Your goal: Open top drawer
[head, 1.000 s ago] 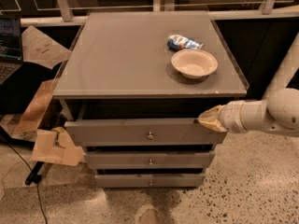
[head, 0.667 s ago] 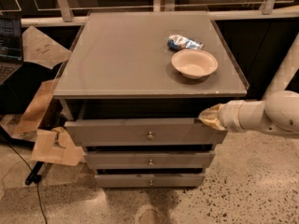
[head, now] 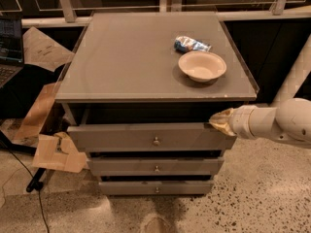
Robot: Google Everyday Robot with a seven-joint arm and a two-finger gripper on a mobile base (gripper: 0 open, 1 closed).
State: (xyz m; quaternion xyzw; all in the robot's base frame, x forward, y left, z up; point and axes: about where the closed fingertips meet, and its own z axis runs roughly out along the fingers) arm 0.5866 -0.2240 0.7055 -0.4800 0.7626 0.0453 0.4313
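Observation:
The top drawer (head: 146, 137) is a wide grey front with a small round metal knob (head: 156, 141) at its centre. It stands pulled out some way from the grey cabinet (head: 121, 67), with a dark gap above its front. My gripper (head: 217, 122) reaches in from the right on a white arm (head: 277, 123). Its tan tip rests at the upper right corner of the top drawer's front. Two slimmer grey drawers (head: 155, 166) sit below it.
A beige bowl (head: 201, 66) and a blue and white packet (head: 191, 44) sit on the cabinet top at the right rear. Cardboard pieces (head: 51, 152) and a laptop (head: 9, 47) lie to the left. A cable (head: 29, 174) runs across the speckled floor.

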